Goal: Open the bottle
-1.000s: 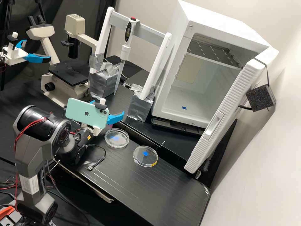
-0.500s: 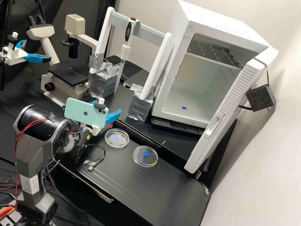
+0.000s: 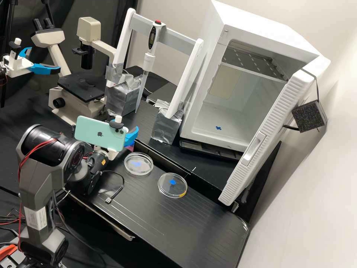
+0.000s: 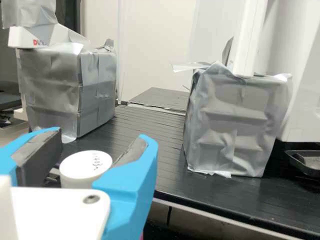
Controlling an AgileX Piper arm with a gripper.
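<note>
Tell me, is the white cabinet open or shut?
Open: its door stands swung out, and the shelf and blue mark inside can be seen.

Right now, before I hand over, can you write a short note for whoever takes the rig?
Gripper: jaws apart, white cap between them; no firm grip evident.
Bottle: probably the pink thing under the gripper.
Nearby: two clear dishes on the bench.
Done: jaws placed around the cap. Whether it is loosened, I can't tell.
Left, likely: grip the cap, twist it, lift it off.

Black bench (image 3: pixel 174 230) with two clear dishes (image 3: pixel 172 188)
</note>
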